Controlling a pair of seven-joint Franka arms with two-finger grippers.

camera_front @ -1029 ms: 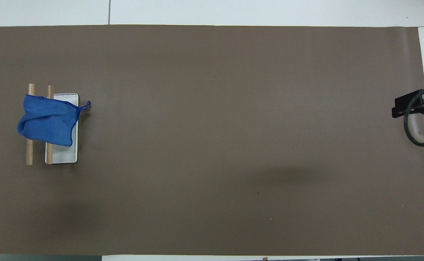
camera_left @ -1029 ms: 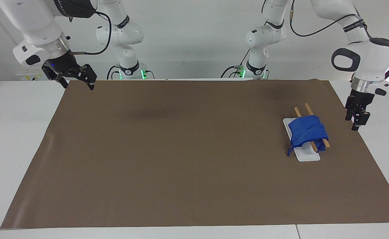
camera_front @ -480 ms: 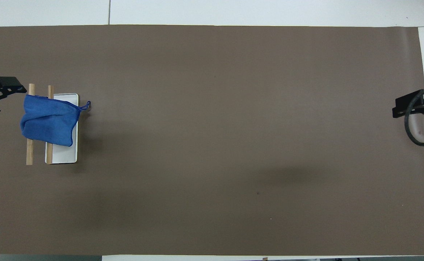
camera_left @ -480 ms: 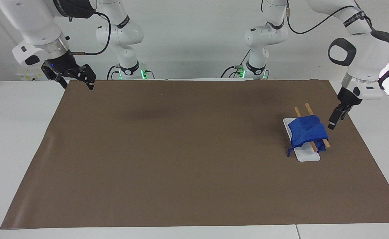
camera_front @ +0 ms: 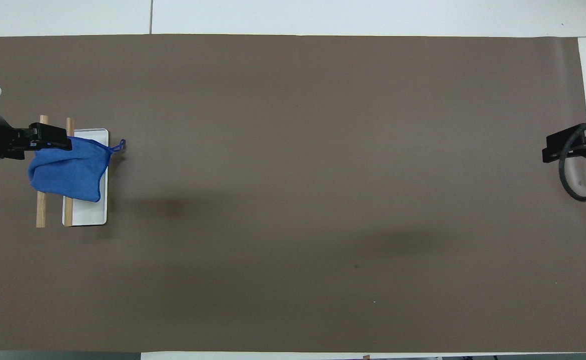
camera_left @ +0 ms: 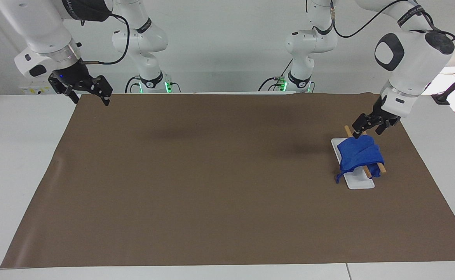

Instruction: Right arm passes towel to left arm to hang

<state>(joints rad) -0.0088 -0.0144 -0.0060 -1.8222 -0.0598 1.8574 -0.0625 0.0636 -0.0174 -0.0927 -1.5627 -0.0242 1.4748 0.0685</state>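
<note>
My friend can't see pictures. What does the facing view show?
A blue towel hangs over two wooden rods on a white tray. The left gripper, open, is above the towel. The right gripper waits, open, above one end of the brown mat.

A plain white wall (camera_left: 219, 42) rises past a white bench (camera_left: 17, 155) covered by a wide brown mat (camera_left: 211, 186), evenly lit.

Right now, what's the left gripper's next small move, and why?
Probably a short descent onto the towel. The left gripper is open over the towel, where it drapes the two wooden rods on the white tray. The right gripper waits, open.
</note>
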